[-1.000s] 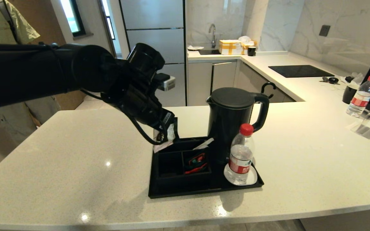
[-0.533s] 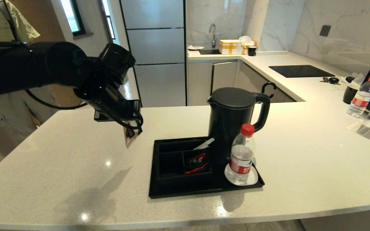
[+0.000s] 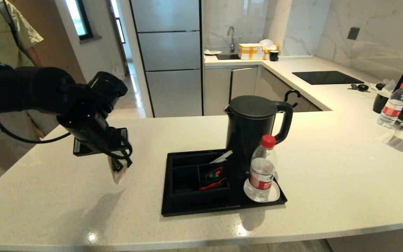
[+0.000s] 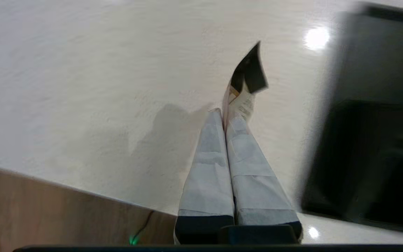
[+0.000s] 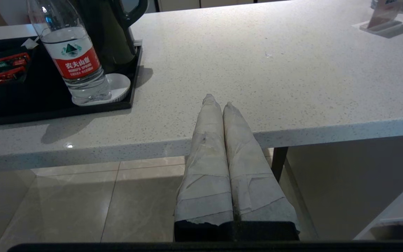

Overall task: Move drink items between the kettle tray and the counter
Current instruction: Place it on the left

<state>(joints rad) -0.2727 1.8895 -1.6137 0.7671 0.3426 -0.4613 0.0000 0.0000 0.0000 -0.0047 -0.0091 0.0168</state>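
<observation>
My left gripper (image 3: 120, 167) hangs over the counter (image 3: 65, 196) to the left of the kettle tray (image 3: 201, 209), shut on the pale pink sachet (image 3: 118, 174). In the left wrist view the sachet (image 4: 245, 89) sticks out from between the taped fingertips, its black band at the far end. The black kettle (image 3: 250, 129) stands on the tray's far right part. My right gripper (image 5: 218, 103) is parked at the counter's front edge, shut with nothing in it, and is out of the head view.
A red-capped water bottle (image 3: 262, 171) stands on the white coaster (image 3: 274, 193) at the tray's near right corner. Red and black packets (image 3: 212, 178) lie in one compartment. A second bottle (image 3: 392, 105) stands far right.
The left gripper has carried the sachet from the tray's far left corner leftward and lower, out over the bare counter. Kettle and bottle have not moved.
</observation>
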